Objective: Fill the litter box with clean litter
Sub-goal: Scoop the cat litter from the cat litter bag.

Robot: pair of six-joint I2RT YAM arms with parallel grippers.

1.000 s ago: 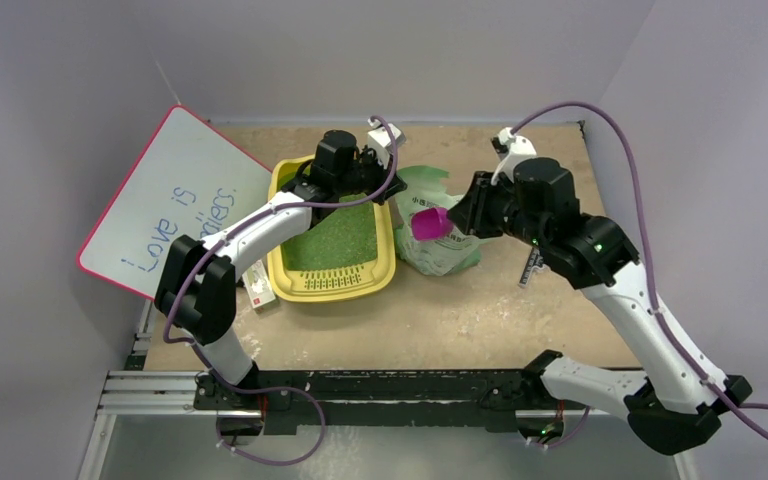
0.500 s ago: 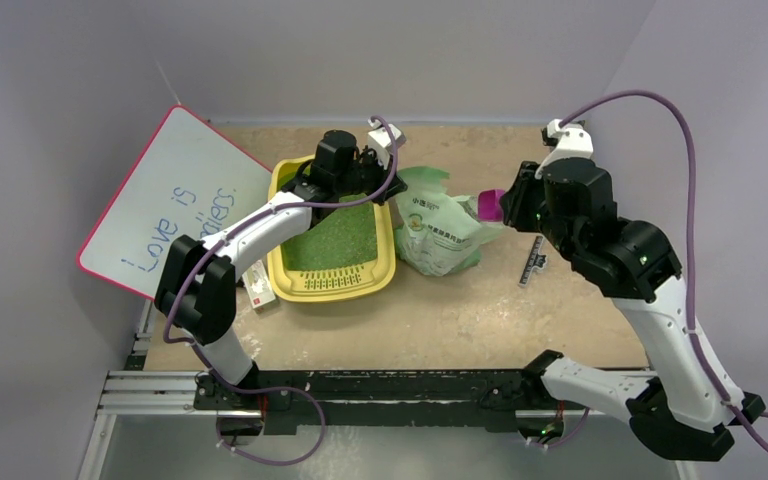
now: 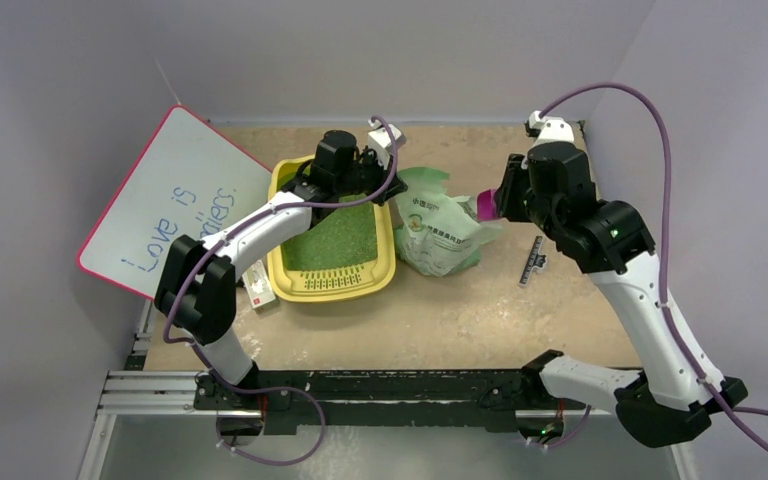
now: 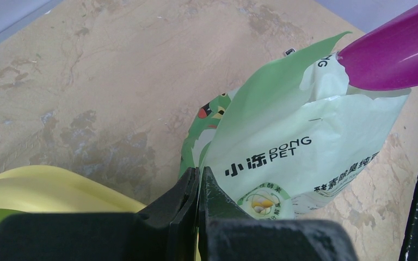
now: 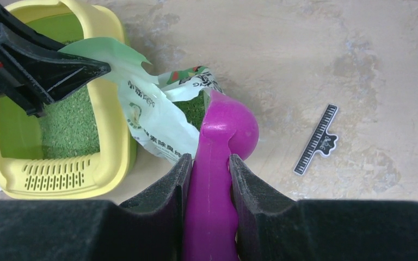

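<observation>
**Litter** (image 3: 338,240): loose green granules. You should expect them to be light and free-running, with nothing for fingers to pinch, so move them by scoop or by tipping. One lot lies in the box (image 3: 385,270), just below and behind your left fingers (image 4: 198,182). More shows in the mouth of the bag (image 5: 152,119), just ahead of your right fingers (image 5: 186,166).

**Bag:** thin, soft and crinkled, likely to slump. Your left fingers are closed, pinching its top edge.

**Scoop** (image 5: 226,130): stiff, smooth plastic, possibly slippery. Your right fingers clamp its handle, one on each side. The bowl sits just past their tips, at the bag's mouth.

**Handling:** hold the scoop by its handle and carry it level, or granules will probably scatter on the desk (image 3: 480,310).
</observation>
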